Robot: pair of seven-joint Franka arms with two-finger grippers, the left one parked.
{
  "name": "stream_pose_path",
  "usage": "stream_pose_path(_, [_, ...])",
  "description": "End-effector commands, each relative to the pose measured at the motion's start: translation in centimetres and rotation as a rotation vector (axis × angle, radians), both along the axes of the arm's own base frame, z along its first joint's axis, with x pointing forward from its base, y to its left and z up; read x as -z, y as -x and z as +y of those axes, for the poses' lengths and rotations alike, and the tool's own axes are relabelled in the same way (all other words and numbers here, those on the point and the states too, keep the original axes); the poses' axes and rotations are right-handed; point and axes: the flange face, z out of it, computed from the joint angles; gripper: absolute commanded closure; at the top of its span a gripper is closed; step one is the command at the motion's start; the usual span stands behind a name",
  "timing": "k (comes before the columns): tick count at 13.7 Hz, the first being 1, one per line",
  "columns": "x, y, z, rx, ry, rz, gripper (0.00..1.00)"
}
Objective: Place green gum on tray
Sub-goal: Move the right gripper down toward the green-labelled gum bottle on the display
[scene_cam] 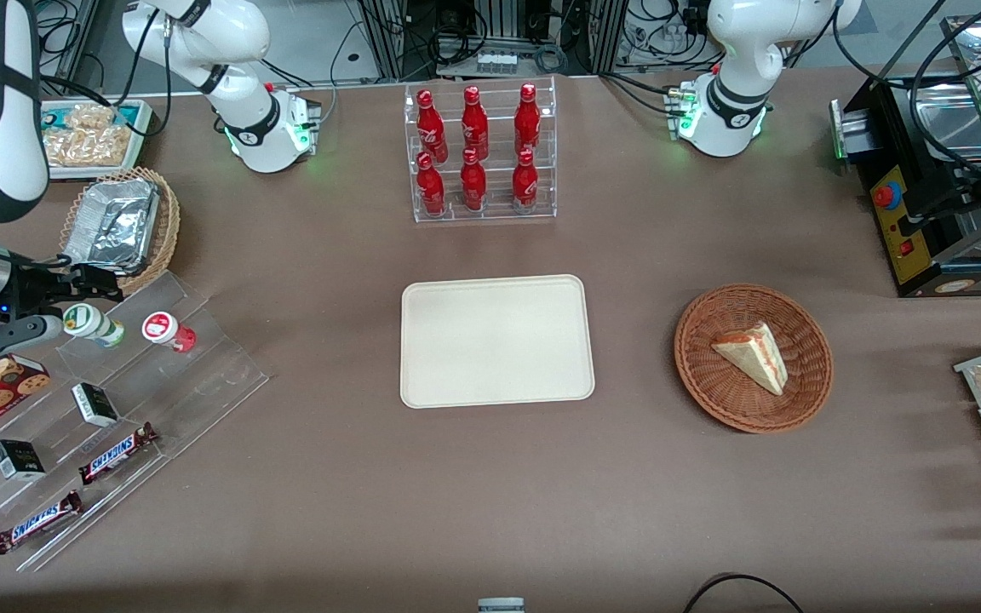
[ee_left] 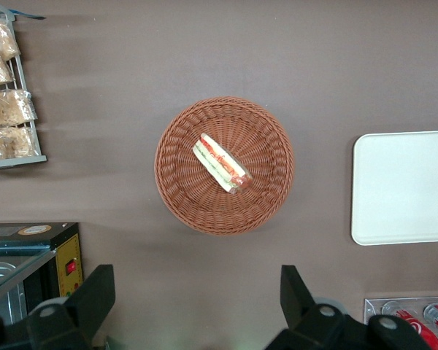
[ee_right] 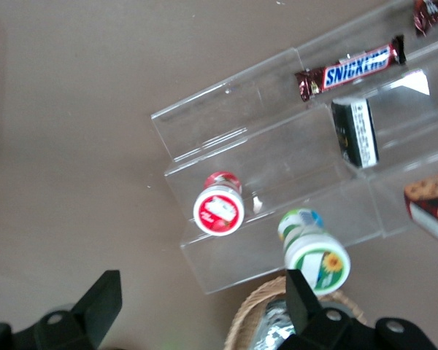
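Green gum point(scene_cam: 92, 324), a small cylindrical bottle with a green body and a white lid bearing a green-and-orange mark, rests on the top step of the clear acrylic stepped display stand point(scene_cam: 107, 409) at the working arm's end of the brown counter point(scene_cam: 490, 494), just beside the similar red-bodied bottle with a red-marked white lid point(scene_cam: 169, 331). Measured from that stand, the large flat cream-beige rectangular tray point(scene_cam: 497, 340) lies well apart toward the middle of the counter, with nothing on it. The front view shows the whole layout: the tool point(scene_cam: 73, 285) hangs above the stand's top step, high over the green bottle, with the arm reaching in from the counter's edge and its wrist tilted down toward the stand. The right wrist view gives what the front view does not: both lids seen from above, the green gum point(ee_right: 315, 259) close to one dark finger point(ee_right: 306, 299) while the other finger stands well away, so the tool is spread wide and grips nothing. That view also shows a Snickers bar point(ee_right: 350, 69) and a small dark box point(ee_right: 355, 133) on the stand's lower steps. Only the left wrist view shows the round brown wicker basket point(ee_left: 224, 165) from straight above, holding a wedge of sandwich point(ee_left: 220, 162).
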Motion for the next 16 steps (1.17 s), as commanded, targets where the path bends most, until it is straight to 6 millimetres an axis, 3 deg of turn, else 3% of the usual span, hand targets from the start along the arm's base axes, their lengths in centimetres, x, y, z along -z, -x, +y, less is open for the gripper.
stream_pose_path(1, [0.2,-0.1,-0.9,-0.115,0.008,-0.03,0.0])
stream_pose_path(5, [2.3,0.1,-5.7,-0.307,-0.002,-0.08,0.0])
stream_pose_path(10, [6.0,2.1,-8.9,-0.412,-0.01,-0.113,0.0])
stream_pose_path(16, [7.8,4.6,-8.3,-0.409,-0.006,-0.135,0.0])
